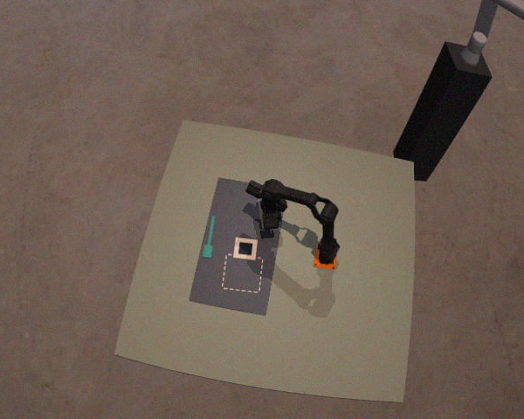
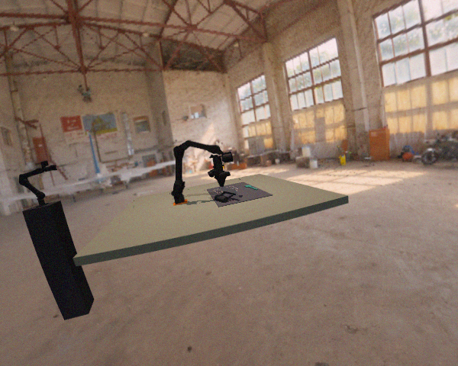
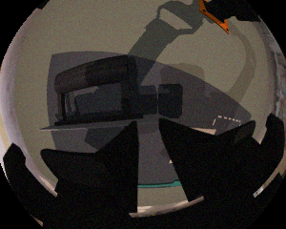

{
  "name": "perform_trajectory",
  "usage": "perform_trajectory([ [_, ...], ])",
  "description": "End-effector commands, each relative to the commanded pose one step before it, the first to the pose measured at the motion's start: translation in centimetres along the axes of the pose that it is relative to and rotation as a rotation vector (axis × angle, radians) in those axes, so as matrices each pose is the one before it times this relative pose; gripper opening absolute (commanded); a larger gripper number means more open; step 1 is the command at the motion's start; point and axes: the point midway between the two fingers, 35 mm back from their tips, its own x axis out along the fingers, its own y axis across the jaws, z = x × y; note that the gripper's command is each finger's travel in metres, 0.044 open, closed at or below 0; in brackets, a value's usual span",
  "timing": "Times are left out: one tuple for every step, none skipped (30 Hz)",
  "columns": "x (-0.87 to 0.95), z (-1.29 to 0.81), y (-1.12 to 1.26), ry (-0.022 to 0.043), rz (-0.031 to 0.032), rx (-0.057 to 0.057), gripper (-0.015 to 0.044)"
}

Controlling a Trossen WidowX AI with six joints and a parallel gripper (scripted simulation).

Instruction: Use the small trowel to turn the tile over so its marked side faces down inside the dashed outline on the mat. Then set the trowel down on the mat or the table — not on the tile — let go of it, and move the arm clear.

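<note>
The teal trowel [image 1: 210,236] [image 2: 251,187] lies flat on the left part of the dark grey mat [image 1: 217,288] [image 2: 256,194], apart from everything else. In the wrist view a thin strip of the trowel [image 3: 158,186] shows low between the fingers. The tile [image 1: 244,248] has a cream border and a dark marked square facing up. It lies just above the dashed outline [image 1: 223,271] [image 3: 229,118], overlapping its top edge. My gripper [image 1: 267,233] [image 2: 222,183] [image 3: 147,124] hangs above the mat's right side, to the upper right of the tile. Its fingers stand a little apart and hold nothing.
The mat lies on a pale green table [image 1: 185,338] [image 2: 182,228]. The arm's orange base [image 1: 324,264] [image 3: 214,14] stands to the right of the mat. A black pillar [image 1: 438,117] [image 2: 57,255] with a camera arm stands off the table's corner.
</note>
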Motion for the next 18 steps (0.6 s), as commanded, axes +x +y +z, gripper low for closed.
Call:
perform_trajectory([
  [0.209,-0.058,-0.077,0.00144,-0.0046,0.0033,0.01],
  [0.0,0.0,0.0,0.0,0.0,0.0,0.01],
  [0.0,0.0,0.0,0.0,0.0,0.0,0.01],
  [0.0,0.0,0.0,0.0,0.0,0.0,0.01],
  [-0.214,-0.007,0.074,-0.00129,0.00444,-0.0032,0.01],
  [-0.016,-0.187,-0.006,0.00033,-0.00057,0.0004,0.01],
  [-0.024,-0.312,-0.012,0.00054,-0.00095,0.0007,0.01],
  [-0.028,-0.4,-0.021,0.00067,-0.00123,0.0009,0.01],
  [-0.019,-0.312,-0.02,0.00051,-0.00097,0.0007,0.01],
  [-0.01,-0.187,-0.014,0.0003,-0.00058,0.0004,0.01],
  [-0.003,-0.062,-0.005,0.0001,-0.00019,0.0001,0.01],
  [0.0,0.0,0.0,0.0,0.0,0.0,0.01],
  [-0.002,-0.061,0.001,0.00005,0.0,0.0,0.01],
  [-0.005,-0.184,0.003,0.00015,0.0,0.0,0.01],
  [-0.007,-0.306,0.002,0.00024,-0.00001,0.0,0.01],
  [-0.006,-0.393,-0.002,0.00031,-0.00001,0.0,0.01],
  [-0.002,-0.307,-0.005,0.00024,-0.00001,0.0,0.01],
  [0.0,-0.184,-0.004,0.00014,-0.00001,0.0,0.01],
])
